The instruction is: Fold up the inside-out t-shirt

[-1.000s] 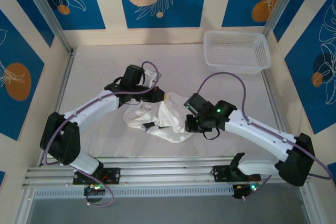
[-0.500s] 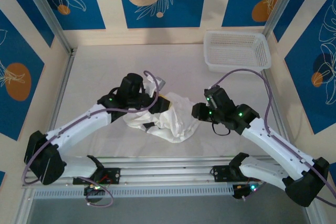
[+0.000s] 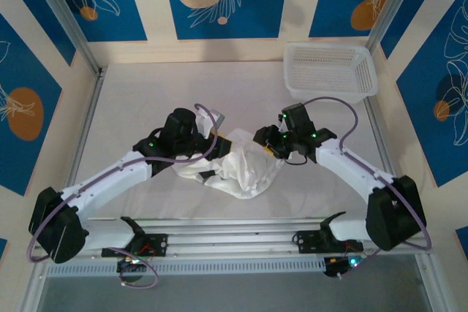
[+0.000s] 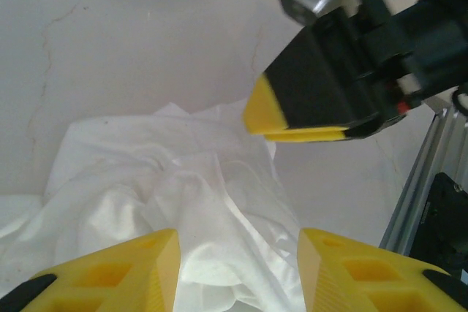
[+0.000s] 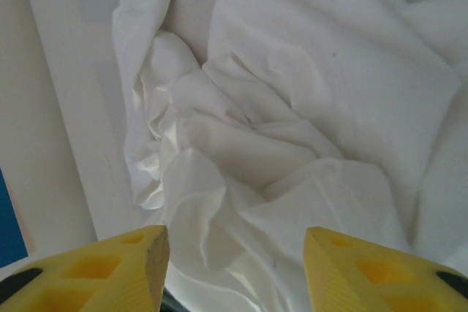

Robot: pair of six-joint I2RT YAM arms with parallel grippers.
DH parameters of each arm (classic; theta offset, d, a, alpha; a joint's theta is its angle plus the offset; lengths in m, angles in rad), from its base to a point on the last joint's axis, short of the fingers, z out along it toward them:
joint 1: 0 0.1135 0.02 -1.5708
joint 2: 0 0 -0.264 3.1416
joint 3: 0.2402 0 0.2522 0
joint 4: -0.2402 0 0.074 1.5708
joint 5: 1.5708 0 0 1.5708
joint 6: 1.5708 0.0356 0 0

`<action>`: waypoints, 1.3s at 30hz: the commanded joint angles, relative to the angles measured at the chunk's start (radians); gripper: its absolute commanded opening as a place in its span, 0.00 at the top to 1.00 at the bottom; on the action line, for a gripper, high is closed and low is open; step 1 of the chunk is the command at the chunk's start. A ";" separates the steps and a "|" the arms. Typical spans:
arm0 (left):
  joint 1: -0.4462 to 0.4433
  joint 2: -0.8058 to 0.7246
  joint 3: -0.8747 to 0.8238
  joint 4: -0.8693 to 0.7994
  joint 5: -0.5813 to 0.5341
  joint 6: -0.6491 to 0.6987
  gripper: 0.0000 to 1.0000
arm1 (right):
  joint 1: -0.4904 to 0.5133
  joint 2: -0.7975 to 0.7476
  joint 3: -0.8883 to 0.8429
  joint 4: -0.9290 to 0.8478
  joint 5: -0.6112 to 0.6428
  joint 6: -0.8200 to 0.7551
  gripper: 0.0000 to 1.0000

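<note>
- The top external camera looked steeply down from above and behind the arm bases. It stood far enough off to take in the whole table (image 3: 146, 93), with the crumpled t-shirt (image 3: 245, 169) near the middle.
- The left wrist camera sat close over the t-shirt (image 4: 183, 202), facing across it toward the right gripper (image 4: 287, 123).
- The right wrist camera hung close above the t-shirt (image 5: 292, 129), facing down at a slant.
- All three views shared the t-shirt.
</note>
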 commanded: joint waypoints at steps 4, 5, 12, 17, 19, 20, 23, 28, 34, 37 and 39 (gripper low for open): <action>0.004 -0.026 -0.014 0.034 -0.022 0.023 0.54 | -0.018 0.046 -0.038 0.193 -0.145 0.193 0.42; 0.004 -0.023 -0.014 0.036 -0.021 0.021 0.54 | -0.017 0.049 -0.048 0.225 -0.159 0.202 0.42; 0.004 0.001 0.000 0.040 -0.007 0.019 0.54 | 0.023 0.123 -0.027 0.238 -0.186 0.250 0.42; 0.004 -0.007 -0.004 0.043 -0.010 0.014 0.53 | 0.026 0.128 -0.040 0.229 -0.121 0.289 0.41; 0.004 -0.011 -0.007 0.041 -0.014 0.017 0.53 | 0.023 0.126 -0.054 0.260 -0.125 0.311 0.48; 0.004 -0.011 -0.008 0.040 -0.016 0.018 0.53 | 0.023 0.127 -0.058 0.273 -0.126 0.318 0.53; 0.004 -0.009 -0.006 0.037 -0.015 0.020 0.53 | 0.026 0.129 -0.057 0.272 -0.118 0.328 0.75; 0.004 0.001 -0.003 0.041 -0.010 0.017 0.53 | 0.024 0.118 -0.066 0.256 -0.095 0.333 0.94; 0.004 0.005 0.000 0.035 -0.017 0.018 0.53 | 0.023 0.085 -0.054 0.244 -0.094 0.285 1.00; 0.006 0.000 0.007 0.003 -0.068 0.003 0.53 | 0.023 -0.005 0.014 0.165 -0.014 0.155 1.00; 0.013 0.005 0.021 -0.038 -0.099 -0.015 0.53 | 0.030 -0.073 0.098 0.097 0.053 0.013 1.00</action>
